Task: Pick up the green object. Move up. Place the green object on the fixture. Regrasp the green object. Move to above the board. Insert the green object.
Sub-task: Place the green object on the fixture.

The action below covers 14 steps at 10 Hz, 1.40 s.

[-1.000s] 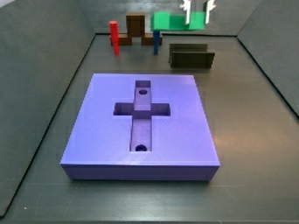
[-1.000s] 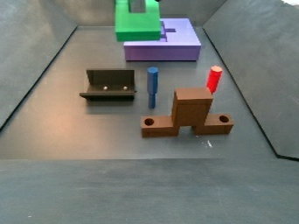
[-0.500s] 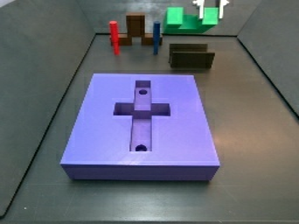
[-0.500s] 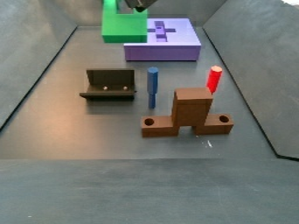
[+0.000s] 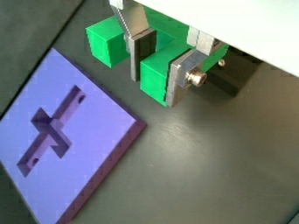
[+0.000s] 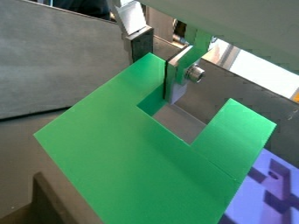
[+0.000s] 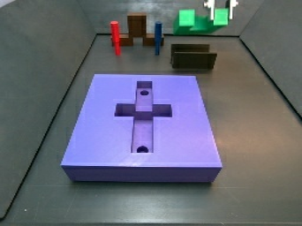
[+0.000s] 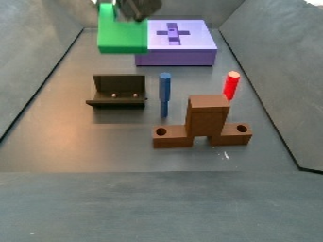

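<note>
Nearest in a side view, lying flat on the dark tabletop: the board [image 7: 143,126], a large purple slab with a cross-shaped recess [image 7: 141,109] and two small round holes, one at each end of the long arm. Seen also in a wrist view [image 5: 65,144], below and to one side of the gripper.

Beyond the board, toward the far edge of the tabletop: the fixture [image 7: 193,56], a small dark open holder, resting on the floor, well apart from the board. Shown in a side view [image 8: 117,93] as an L-shaped bracket with two small shiny screw heads on its base.

Near the far edge: a red peg [image 7: 116,36], a blue peg [image 7: 158,35] and a brown upright block [image 7: 139,27], all standing. In a side view the brown block [image 8: 207,118] seated on a low base, with the blue peg [image 8: 164,93] and the red peg [image 8: 232,85] just beside it.

Farthest and highest: the gripper [image 7: 221,11], up in the air above the far part of the tabletop, beyond the fixture. Clamped on the green object [image 7: 195,21], with the silver finger plates pressed against one prong of the U-shaped block [image 5: 155,56]; the two prongs visible in a wrist view [image 6: 163,150]. Green object lifted clear of floor, fixture and board.
</note>
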### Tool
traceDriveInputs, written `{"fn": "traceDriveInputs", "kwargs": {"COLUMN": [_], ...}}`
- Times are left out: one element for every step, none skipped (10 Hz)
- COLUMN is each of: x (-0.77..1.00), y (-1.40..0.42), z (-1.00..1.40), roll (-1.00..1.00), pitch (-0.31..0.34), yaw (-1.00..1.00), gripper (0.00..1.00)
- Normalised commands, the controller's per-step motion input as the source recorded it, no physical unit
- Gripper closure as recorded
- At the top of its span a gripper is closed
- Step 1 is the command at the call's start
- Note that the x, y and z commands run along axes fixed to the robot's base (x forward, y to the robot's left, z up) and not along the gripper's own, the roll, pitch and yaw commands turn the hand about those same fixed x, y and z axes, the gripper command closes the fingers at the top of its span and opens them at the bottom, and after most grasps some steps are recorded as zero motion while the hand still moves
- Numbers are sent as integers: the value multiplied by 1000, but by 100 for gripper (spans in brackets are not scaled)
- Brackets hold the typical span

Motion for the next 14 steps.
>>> {"fn": "traceDriveInputs", "kwargs": {"x": [654, 706, 683, 609, 560, 537, 503, 83, 0, 0, 0, -26, -46, 0], "y": [483, 411, 483, 263, 137, 63, 40, 74, 97, 157, 189, 94, 31, 0], "z": [-451, -431, -340, -237, -194, -243, -254, -240, -206, -223, -237, -180, -54, -54], "roll": [-626, -503, -394, -89, 0, 34, 0, 0, 26, 0, -29, -31, 14, 0], "pitch": [0, 0, 66, 114, 149, 140, 157, 3, 0, 0, -6, -11, 0, 0], "yaw": [-131, -220, -194, -191, -200, -226, -234, -123, -83, -54, -31, 0, 0, 0], "gripper": [100, 100, 100, 100, 100, 100, 100, 100, 100, 100, 100, 100, 100, 100]}}
